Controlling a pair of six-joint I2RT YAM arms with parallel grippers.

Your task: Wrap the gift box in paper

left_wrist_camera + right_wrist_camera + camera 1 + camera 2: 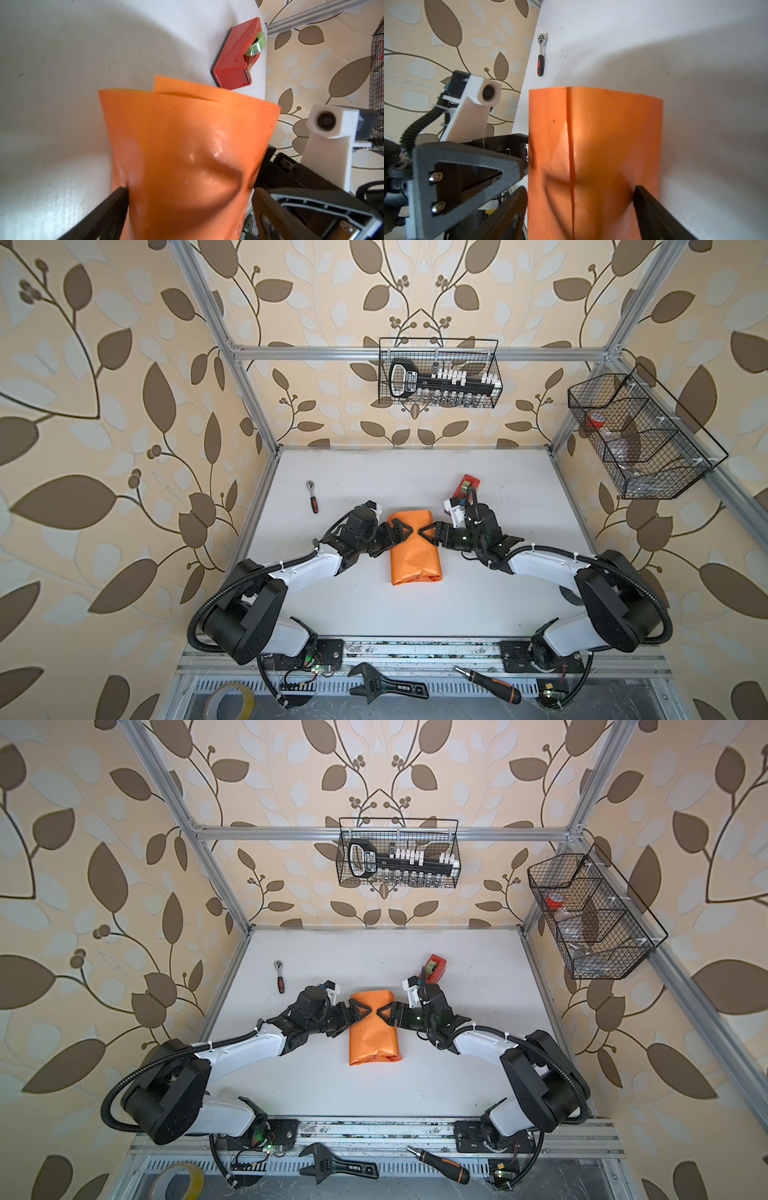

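Shows a white tabletop (374, 614) that carries everything named below. Places the paper (415, 556) (374, 1040) orange face outward, as a loose, creased tube lying flat on the tabletop between the two hands, which reach its far part from either side. Gives no sight of the gift box in any view.

Sets the left hand (407, 530) (190, 189) at one side of the paper. Has its fingers spread wide across the tube, with one fingertip (118, 193) touching the dented orange surface and no squeeze apparent.

Sets the right hand (420, 531) (580, 187) opposite, tip to tip with the left hand and nearly meeting it over the paper. Has its fingers likewise apart with the paper between them, one fingertip (645, 199) at a crease; cannot tell whether it grips.

Shows a red tape dispenser (467, 485) (234, 62) just beyond the right hand, clear of the paper. Shows a small ratchet wrench (312, 497) (541, 56) apart from the left hand, on its far outer side.
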